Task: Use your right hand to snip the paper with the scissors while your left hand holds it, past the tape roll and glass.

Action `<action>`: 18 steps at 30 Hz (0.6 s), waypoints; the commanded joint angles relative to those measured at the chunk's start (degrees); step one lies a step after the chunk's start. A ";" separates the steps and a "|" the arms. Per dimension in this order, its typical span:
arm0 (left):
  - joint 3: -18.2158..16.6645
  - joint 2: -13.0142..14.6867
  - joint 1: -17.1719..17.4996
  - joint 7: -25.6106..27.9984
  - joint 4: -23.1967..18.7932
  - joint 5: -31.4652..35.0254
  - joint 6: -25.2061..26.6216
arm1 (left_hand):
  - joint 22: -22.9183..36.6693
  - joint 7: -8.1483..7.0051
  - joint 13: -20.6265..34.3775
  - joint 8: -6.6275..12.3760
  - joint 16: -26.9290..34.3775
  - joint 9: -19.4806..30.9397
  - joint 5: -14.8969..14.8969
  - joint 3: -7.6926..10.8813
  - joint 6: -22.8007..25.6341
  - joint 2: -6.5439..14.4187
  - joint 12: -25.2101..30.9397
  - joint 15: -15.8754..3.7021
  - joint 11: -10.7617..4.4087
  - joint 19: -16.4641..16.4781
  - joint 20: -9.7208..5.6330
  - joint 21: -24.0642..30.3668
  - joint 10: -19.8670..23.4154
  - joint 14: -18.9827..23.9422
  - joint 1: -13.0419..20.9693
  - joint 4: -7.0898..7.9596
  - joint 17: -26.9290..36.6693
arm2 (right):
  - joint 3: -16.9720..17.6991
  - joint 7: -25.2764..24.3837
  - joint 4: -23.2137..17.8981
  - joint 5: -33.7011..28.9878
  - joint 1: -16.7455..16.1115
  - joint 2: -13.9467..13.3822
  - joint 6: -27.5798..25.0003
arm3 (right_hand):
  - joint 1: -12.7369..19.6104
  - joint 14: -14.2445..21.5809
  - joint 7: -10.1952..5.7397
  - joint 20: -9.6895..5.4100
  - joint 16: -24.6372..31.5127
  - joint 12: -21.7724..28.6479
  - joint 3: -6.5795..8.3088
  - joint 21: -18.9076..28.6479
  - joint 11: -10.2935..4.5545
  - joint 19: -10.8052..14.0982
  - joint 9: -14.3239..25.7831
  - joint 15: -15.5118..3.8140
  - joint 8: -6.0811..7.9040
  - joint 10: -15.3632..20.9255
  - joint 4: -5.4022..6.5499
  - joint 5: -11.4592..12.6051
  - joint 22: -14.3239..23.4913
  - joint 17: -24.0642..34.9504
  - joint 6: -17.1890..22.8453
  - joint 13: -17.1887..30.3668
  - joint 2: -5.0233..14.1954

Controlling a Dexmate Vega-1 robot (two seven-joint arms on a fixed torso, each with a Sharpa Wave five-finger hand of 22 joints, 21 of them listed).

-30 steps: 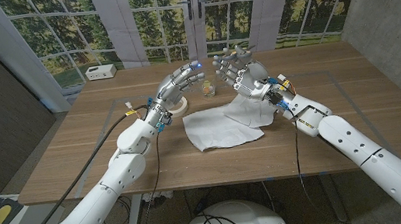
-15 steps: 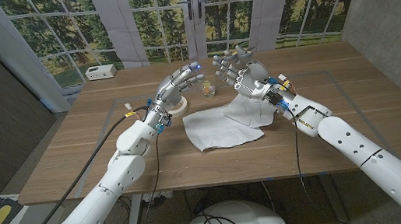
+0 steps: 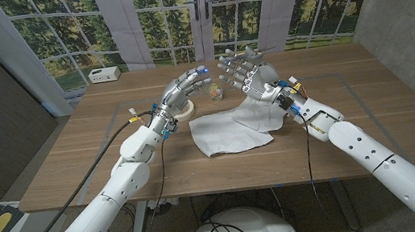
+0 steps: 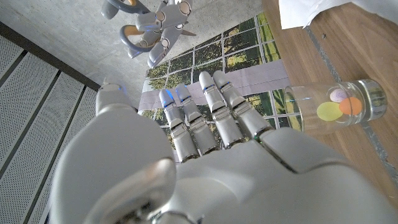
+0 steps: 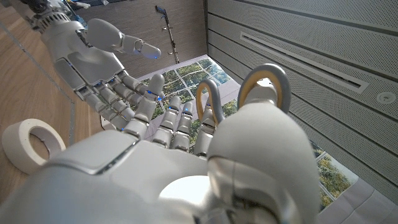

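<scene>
Scissors (image 5: 264, 87) in right hand (image 3: 244, 73); glass (image 4: 329, 107) apparently unlabelled, contents blurred.

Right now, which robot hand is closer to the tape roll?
Left. The left robot hand is raised directly over the tape roll, open. The right robot hand, gripping the scissors, is up over the far side of the paper.

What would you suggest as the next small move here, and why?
Probably lower the left hand onto the paper to grip it. The right hand already holds the scissors in the air, but the paper lies loose on the table with neither hand on it, and the left hand hovers open above the tape roll and glass.
</scene>
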 commanded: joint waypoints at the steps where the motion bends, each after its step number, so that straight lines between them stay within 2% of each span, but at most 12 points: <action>1: 0.12 0.33 0.49 0.07 -0.69 0.07 0.02 | 0.07 0.20 0.10 0.34 0.31 -0.03 0.26 -0.45 0.76 0.70 0.21 -7.78 0.01 0.35 -0.82 -0.13 0.70 0.65 0.13 -0.05 0.11 | -0.11 -0.20 -0.75 -1.83 -0.15 -1.04 0.76 | 0.35 0.19 -0.09 -0.23 -1.11 -0.12 0.14 -1.14 -0.29 0.19 -0.99 -0.10 2.42 0.98 -0.30 0.60 0.00 -0.02 4.85 -0.02 0.83; 2: 0.12 0.33 0.49 0.08 -0.70 0.07 0.02 | 0.07 0.20 0.09 0.34 0.31 -0.03 0.26 -0.46 0.80 0.71 0.21 -7.78 0.01 0.39 -0.84 -0.11 0.73 0.67 0.13 -0.06 0.11 | -0.11 -0.45 -0.86 -1.82 -0.18 -1.10 0.72 | 1.31 2.14 0.03 -1.72 -1.03 0.39 0.69 -1.27 -0.39 1.69 -1.37 -1.00 3.72 2.94 -0.78 0.82 0.04 0.02 8.53 -0.03 1.54; 3: 0.12 0.37 0.54 0.11 -0.77 0.16 -0.05 | 0.07 0.20 0.09 0.34 0.32 -0.03 0.26 -0.47 0.83 0.71 0.22 -7.78 0.01 0.37 -0.84 -0.12 0.77 0.70 0.14 -0.05 0.11 | -0.32 0.63 -0.16 -1.54 0.20 -0.97 0.59 | 1.58 2.69 0.53 -2.01 -1.16 0.65 0.77 -1.44 -0.74 2.06 -1.50 -1.40 4.33 3.91 -0.97 0.83 0.05 0.00 10.32 -0.04 1.58; 5: 0.10 0.43 0.60 0.22 -0.91 0.30 -0.15 | 0.07 0.20 0.09 0.36 0.32 -0.04 0.27 -0.51 0.98 0.74 0.24 -7.78 0.02 0.43 -0.85 -0.10 0.93 0.79 0.16 -0.05 0.11 | -0.27 -0.30 -0.61 -1.86 -0.09 -1.01 0.86 | 1.58 2.91 1.49 -2.11 -1.28 0.64 0.72 -1.52 -0.82 2.43 -1.61 -1.50 4.41 4.09 -1.02 0.81 0.05 0.00 10.74 -0.06 1.51; 11: 0.23 0.85 0.71 0.56 -1.64 1.39 -0.66 | 0.06 0.19 0.08 0.35 0.32 -0.06 0.30 -0.65 1.33 0.80 0.28 -7.77 -0.01 0.39 -0.86 -0.14 1.34 1.08 0.21 -0.03 0.09 | -0.31 -0.58 -0.56 -1.15 -0.07 -0.61 0.76 | 1.72 3.94 1.46 -2.79 -1.33 0.92 0.77 -1.56 -1.06 3.53 -1.82 -2.23 4.50 5.32 -1.11 0.73 0.05 0.02 11.42 -0.08 1.63; 13: 0.23 0.87 0.72 0.64 -1.74 1.28 -0.54 | 0.06 0.19 0.08 0.35 0.32 -0.06 0.30 -0.68 1.39 0.80 0.28 -7.77 -0.01 0.38 -0.84 -0.15 1.40 1.14 0.22 -0.03 0.09 | -0.54 0.86 0.19 -0.92 0.37 -0.30 0.86 | 1.70 4.15 1.76 -2.94 -1.45 0.88 0.74 -1.55 -1.43 4.12 -1.89 -2.19 4.61 5.44 -1.12 0.68 0.04 0.02 11.88 -0.10 1.64; 15: 0.21 0.90 0.72 0.90 -1.77 1.36 -0.47 | 0.06 0.18 0.07 0.34 0.31 -0.06 0.31 -0.73 1.49 0.81 0.29 -7.77 -0.02 0.38 -0.84 -0.15 1.50 1.21 0.22 -0.02 0.09 | -0.53 0.48 0.10 -0.98 0.31 -0.18 0.97 | 1.66 4.10 0.62 -2.77 -1.73 0.78 0.70 -1.81 -1.52 4.10 -1.96 -1.74 4.72 5.48 -1.12 0.60 0.03 0.01 12.38 -0.12 1.65; 16: 0.20 0.94 0.72 0.89 -1.81 1.27 -0.36 | 0.06 0.18 0.07 0.34 0.31 -0.07 0.31 -0.74 1.51 0.81 0.29 -7.77 -0.02 0.39 -0.87 -0.15 1.51 1.22 0.22 -0.02 0.08 | -0.56 0.62 0.22 -0.80 0.38 -0.15 0.83 | 1.66 4.14 0.51 -2.61 -1.85 1.00 0.71 -1.94 -1.77 4.09 -1.98 -1.73 4.65 6.17 -1.11 0.56 0.02 0.01 12.28 -0.12 1.72; 17: 0.21 0.99 0.70 0.91 -1.82 1.30 -0.30 | 0.06 0.18 0.07 0.34 0.31 -0.07 0.31 -0.74 1.52 0.81 0.29 -7.77 -0.02 0.40 -0.85 -0.15 1.53 1.24 0.22 -0.02 0.08 | -0.53 0.12 0.07 -0.59 0.26 -0.07 0.67 | 1.74 4.50 0.36 -2.57 -2.08 1.53 0.74 -2.24 -2.92 4.27 -1.87 -1.75 4.57 7.88 -1.17 0.48 -0.01 -0.01 12.01 -0.12 1.82; 18: 0.23 1.04 0.69 0.96 -1.84 1.36 -0.27 | 0.06 0.18 0.07 0.34 0.31 -0.07 0.31 -0.76 1.57 0.82 0.29 -7.76 -0.02 0.42 -0.89 -0.14 1.57 1.27 0.22 -0.01 0.08 | -0.56 -0.04 0.06 -0.43 0.22 0.03 0.57 | 1.84 4.72 0.50 -2.10 -2.55 2.14 0.75 -2.88 -2.91 3.99 -1.50 -1.65 5.24 10.06 -1.24 0.34 -0.04 -0.04 13.31 -0.17 1.91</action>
